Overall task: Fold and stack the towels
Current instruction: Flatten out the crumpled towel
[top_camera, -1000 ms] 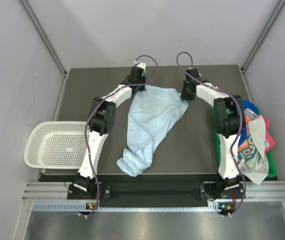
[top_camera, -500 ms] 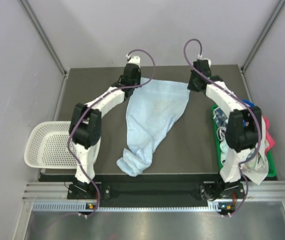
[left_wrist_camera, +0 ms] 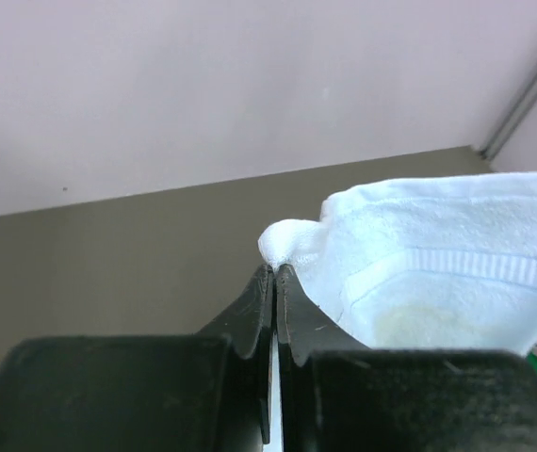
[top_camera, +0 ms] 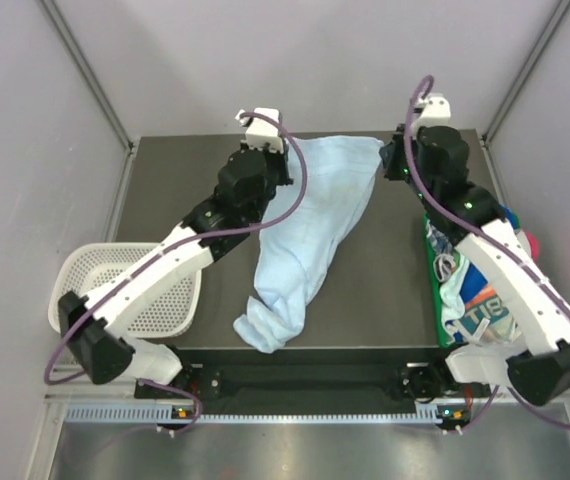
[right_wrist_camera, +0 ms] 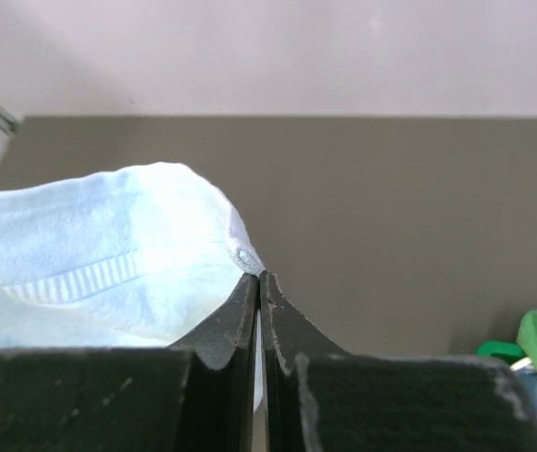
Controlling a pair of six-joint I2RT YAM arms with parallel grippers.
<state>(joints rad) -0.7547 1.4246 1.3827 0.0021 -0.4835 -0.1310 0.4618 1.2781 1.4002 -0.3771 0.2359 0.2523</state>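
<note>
A pale blue towel [top_camera: 310,235] stretches from the table's far edge down to a bunched end [top_camera: 263,328] near the front. My left gripper [top_camera: 287,160] is shut on its far left corner, and my right gripper [top_camera: 390,160] is shut on its far right corner. In the left wrist view the left gripper [left_wrist_camera: 275,269] pinches a corner of the pale blue towel [left_wrist_camera: 438,273], which spreads to the right. Seen from the right wrist, the right gripper [right_wrist_camera: 258,275] nips the pale blue towel [right_wrist_camera: 108,254] at its hem. More towels [top_camera: 480,300] lie heaped at the right.
A green tray [top_camera: 431,272] at the table's right edge holds the heap of towels. A white mesh basket [top_camera: 105,290] sits at the left edge, partly under my left arm. The dark table [top_camera: 175,190] ends at grey walls on three sides.
Both arms have lifted and swung toward the far edge and apart. The towel's top edge has been drawn up and further back while its lower end stays bunched near the front.
</note>
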